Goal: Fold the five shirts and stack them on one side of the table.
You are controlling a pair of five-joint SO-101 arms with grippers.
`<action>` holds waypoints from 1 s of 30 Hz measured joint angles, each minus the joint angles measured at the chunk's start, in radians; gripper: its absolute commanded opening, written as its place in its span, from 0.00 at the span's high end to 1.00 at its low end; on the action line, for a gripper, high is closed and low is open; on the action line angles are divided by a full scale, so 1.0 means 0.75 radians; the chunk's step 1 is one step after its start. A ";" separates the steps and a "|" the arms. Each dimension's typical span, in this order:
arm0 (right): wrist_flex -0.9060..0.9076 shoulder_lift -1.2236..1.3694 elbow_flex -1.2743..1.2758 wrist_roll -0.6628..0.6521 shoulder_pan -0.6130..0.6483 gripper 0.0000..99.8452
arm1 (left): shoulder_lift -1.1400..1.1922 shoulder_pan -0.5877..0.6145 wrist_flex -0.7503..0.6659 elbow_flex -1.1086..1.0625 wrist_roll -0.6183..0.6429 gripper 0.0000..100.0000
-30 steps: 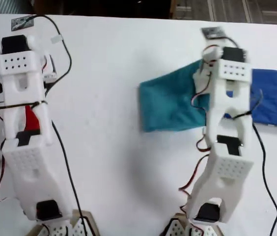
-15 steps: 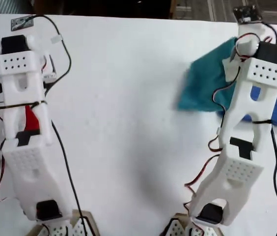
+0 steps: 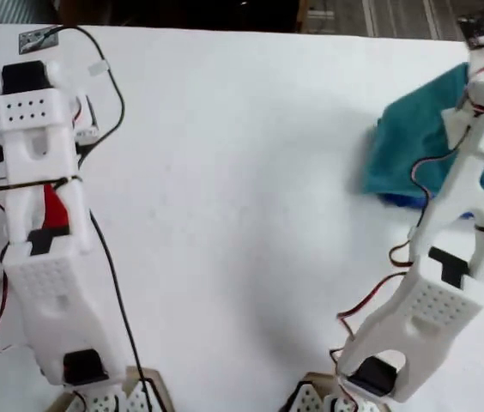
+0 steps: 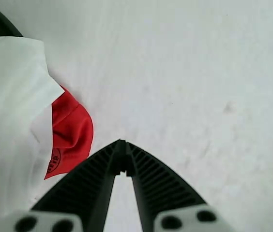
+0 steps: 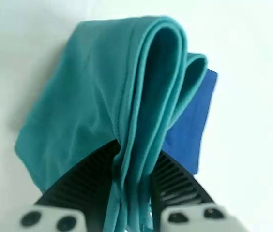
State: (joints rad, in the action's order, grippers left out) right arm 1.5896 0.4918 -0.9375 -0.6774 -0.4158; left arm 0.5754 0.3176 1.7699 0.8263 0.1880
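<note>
Several layers of the teal shirt (image 5: 102, 111) are bunched between the jaws of the right claw (image 5: 134, 155), which is clamped on the folded edge. From where I stand the cloth drapes over the blue shirt (image 5: 194, 125), covering most of it, with a strip of blue peeking out along one edge (image 3: 401, 199). Both sit at the far right side of the bench (image 3: 242, 172).

This fabric looks light and thoroughly limp. It sags wherever it isn't held, and the stacked layers can slide against each other, so I'd guess a pinch on only one ply would let the fold fall open. A grip across all layers at the folded edge, as here, seems the safest place to hold. It won't break, but it could drag the blue shirt askew if pulled across it.

Well apart from the blue shirt, across the bench, the left claw (image 4: 123, 150) is closed on nothing, its tips meeting just above the surface. The red shirt (image 4: 71, 135) lies near it, on the side away from the blue shirt, partly tucked under a white cloth (image 4: 10, 96), likely another of the shirts. Those two look just as soft, and would want a hold at a hem or a corner.
</note>
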 measured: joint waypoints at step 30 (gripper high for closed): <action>-0.638 0.432 -0.002 -0.055 -0.198 0.76 | 0.000 0.000 0.000 0.000 0.000 0.97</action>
State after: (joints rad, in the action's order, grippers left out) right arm 1.1109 0.8155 -0.9390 -0.7188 -0.5646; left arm 0.5754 0.3176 1.7699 0.8263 0.1880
